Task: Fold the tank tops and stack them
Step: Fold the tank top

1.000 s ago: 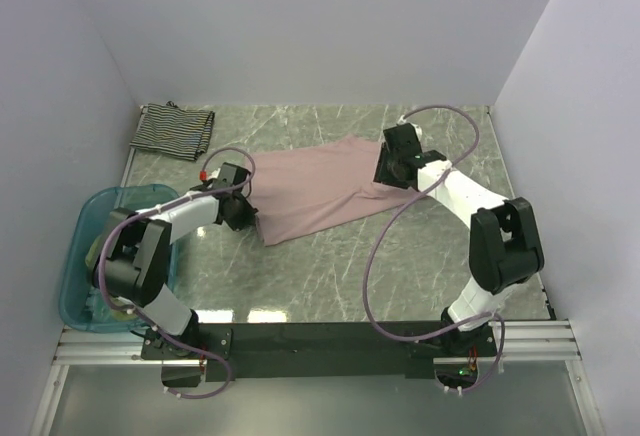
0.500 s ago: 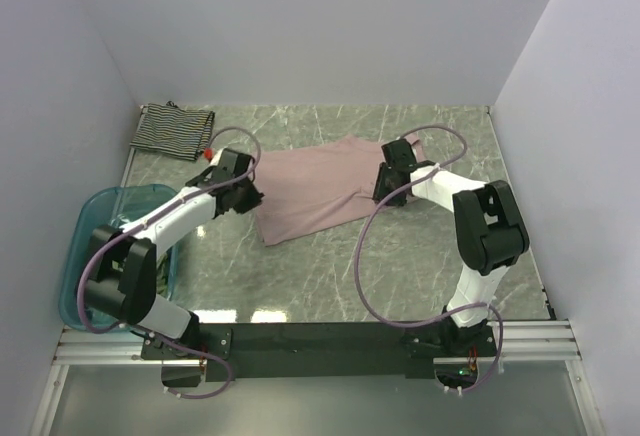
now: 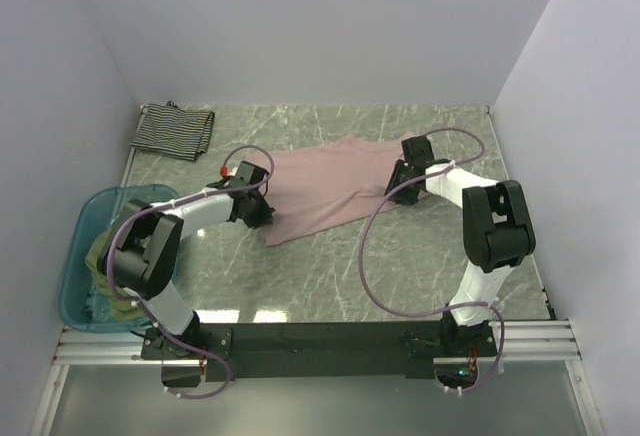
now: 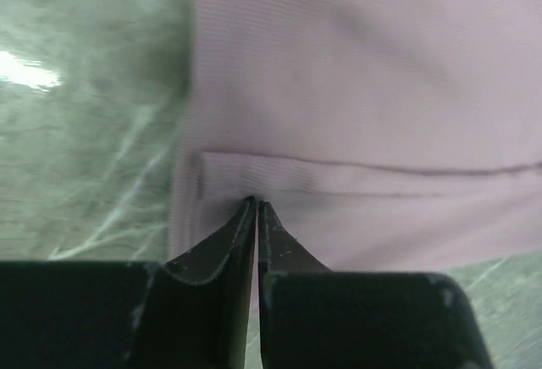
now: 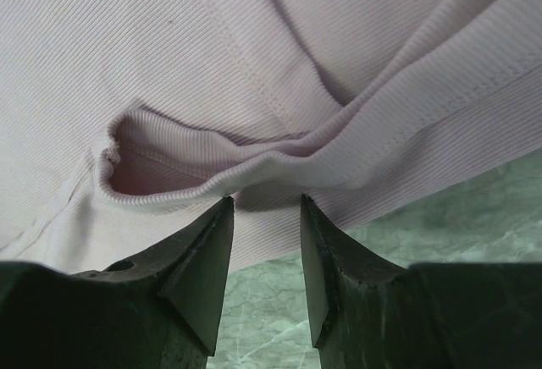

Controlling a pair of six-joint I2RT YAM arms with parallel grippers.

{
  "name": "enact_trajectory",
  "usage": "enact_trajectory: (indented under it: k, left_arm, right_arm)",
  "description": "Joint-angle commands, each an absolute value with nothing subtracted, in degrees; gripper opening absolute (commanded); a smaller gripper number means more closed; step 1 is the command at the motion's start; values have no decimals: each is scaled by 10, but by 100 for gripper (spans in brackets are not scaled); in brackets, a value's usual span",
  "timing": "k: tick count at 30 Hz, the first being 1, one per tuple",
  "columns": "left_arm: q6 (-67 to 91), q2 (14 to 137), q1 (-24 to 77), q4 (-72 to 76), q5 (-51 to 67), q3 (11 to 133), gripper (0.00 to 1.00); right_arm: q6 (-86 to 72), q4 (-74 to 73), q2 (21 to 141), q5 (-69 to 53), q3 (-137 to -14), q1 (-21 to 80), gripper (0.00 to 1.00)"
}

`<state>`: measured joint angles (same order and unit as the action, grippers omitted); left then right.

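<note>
The mauve-pink tank top [image 3: 325, 188] lies spread flat across the middle of the table. My left gripper [image 3: 262, 212] is at its near-left hem. In the left wrist view the left gripper [image 4: 256, 204] is shut, its tips resting on the hem band of the pink top [image 4: 364, 90], which lies flat and not bunched. My right gripper [image 3: 400, 184] is at the top's right edge. In the right wrist view it [image 5: 265, 202] is open, with a raised fold of the pink top's edge [image 5: 254, 166] just beyond its tips. The striped tank top [image 3: 172, 131] lies folded at the back left. The olive-green one [image 3: 100, 254] sits in the tub.
The translucent blue tub [image 3: 88, 218] stands at the left edge beside the left arm. White walls close in the table at the back and on both sides. Green marble table [image 3: 420, 256] shows bare in front of the pink top.
My left gripper has moved slightly right, onto the pink top's near-left hem. My right gripper has shifted slightly right along the top's right edge. The top has barely moved.
</note>
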<state>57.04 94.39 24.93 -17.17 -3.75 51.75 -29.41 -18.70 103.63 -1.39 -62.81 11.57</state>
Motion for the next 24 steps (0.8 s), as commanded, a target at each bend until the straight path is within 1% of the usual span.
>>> enact_trajectory:
  k: [1,4,8,11,20,24]
  left_arm:
    - [603,948,233,-181,-60,512,11]
    - [615,950,205,-173,-46,487,11]
    - [613,949,179,-160,-29,467,11]
    - [612,947,178,-162,-31,467,11]
    - [602,921,180,-156,-16,447,11]
    - [604,903,211,-163,-28,433,11]
  right_arm:
    - [-306,-214,1039,-32,-632,90,45]
    - [-317,-233,1044,-31,-642,79,43]
    - [-324,-264,1052,-1,-656,62,44]
    - [-330,-268,1057,-6,-657,48,43]
    - [-363,-276,1047,-11,-654,3,44]
    - [-375,-298,1052,11,-669,-35,44]
